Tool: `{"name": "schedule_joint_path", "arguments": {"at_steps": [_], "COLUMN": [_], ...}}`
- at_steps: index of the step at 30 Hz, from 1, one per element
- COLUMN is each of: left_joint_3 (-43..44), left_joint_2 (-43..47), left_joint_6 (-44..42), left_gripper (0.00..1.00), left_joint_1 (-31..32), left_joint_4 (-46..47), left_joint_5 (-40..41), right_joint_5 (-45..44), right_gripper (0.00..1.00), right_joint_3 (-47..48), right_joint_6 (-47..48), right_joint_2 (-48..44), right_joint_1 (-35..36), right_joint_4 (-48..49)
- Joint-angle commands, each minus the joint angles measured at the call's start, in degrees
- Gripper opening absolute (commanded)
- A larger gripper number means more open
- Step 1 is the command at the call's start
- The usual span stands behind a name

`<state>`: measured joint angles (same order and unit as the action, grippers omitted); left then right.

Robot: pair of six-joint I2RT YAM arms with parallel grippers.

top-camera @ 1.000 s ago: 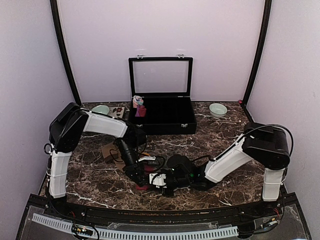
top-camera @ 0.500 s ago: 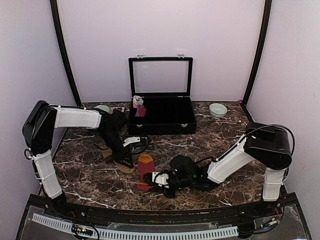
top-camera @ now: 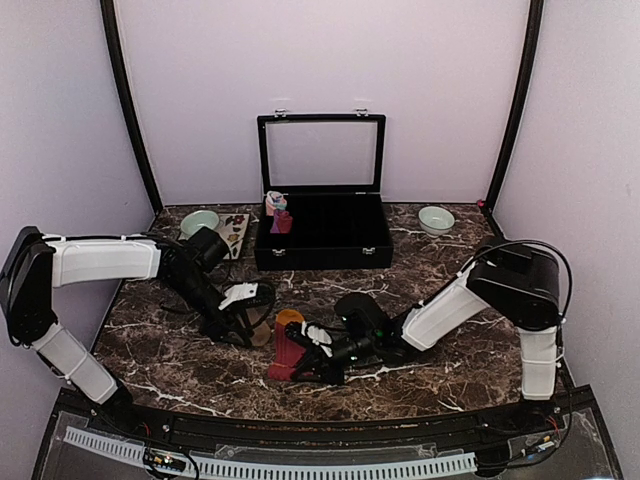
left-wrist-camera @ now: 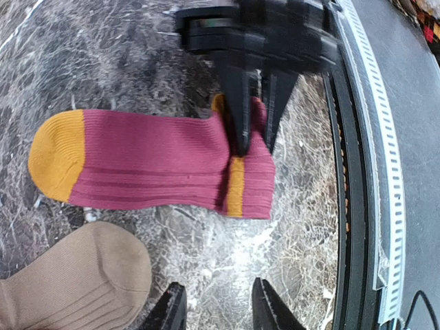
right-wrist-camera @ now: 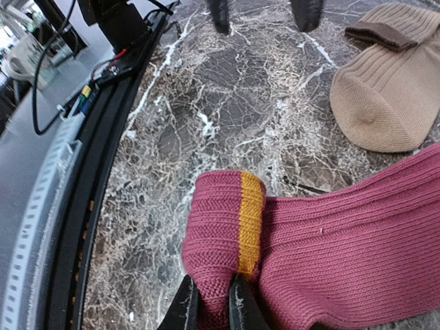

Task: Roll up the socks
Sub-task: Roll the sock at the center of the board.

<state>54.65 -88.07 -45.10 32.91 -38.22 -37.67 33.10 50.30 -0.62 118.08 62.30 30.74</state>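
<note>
One red sock (left-wrist-camera: 151,165) with folded cuff clamped in right pincer (right-wrist-camera: 212,302), left pincer (left-wrist-camera: 218,306) apart, near tan sock (left-wrist-camera: 75,282)

You are seeing both arms wearing white shells on their long links, the left arm (top-camera: 100,258) and the right arm (top-camera: 445,310), with bulky black housings bulging at the joints. A thin black cable (top-camera: 521,243) is arching over the right shoulder. The left pincer (left-wrist-camera: 218,313) and right pincer (right-wrist-camera: 212,308) are showing slim, black, tapering fingers.
</note>
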Motion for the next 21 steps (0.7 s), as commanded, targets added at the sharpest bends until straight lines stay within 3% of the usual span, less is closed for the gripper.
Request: {"name": "schedule_joint_path", "arguments": {"at_steps": [1,3,9,21], "left_joint_3": [-5.4,-6.8,-6.7,-9.7], "left_joint_2": [2.9,3.2,0.7,1.0], "left_joint_6": [-4.1,-4.5,-4.4,-6.2], "left_gripper": [0.35,0.35,0.33,0.32], "left_joint_1": [0.5,1.7,12.9,19.4], "left_joint_4": [5.8,7.7,12.1,21.4], "left_joint_5": [-2.0,-2.0,5.0,11.6], "right_joint_5": [0.7,1.8,3.5,5.6], "right_gripper": [0.04,0.04,0.03,0.02], "right_joint_3": [-2.9,-2.5,0.3,0.7], "right_joint_6": [-8.8,-10.7,-15.7,-26.3], "right_joint_2": [10.6,11.8,13.8,16.0], "right_joint_1": [-1.3,-2.0,-4.7,-7.1], "right_joint_4": [-21.2,-21.7,-25.1,-27.5]}}
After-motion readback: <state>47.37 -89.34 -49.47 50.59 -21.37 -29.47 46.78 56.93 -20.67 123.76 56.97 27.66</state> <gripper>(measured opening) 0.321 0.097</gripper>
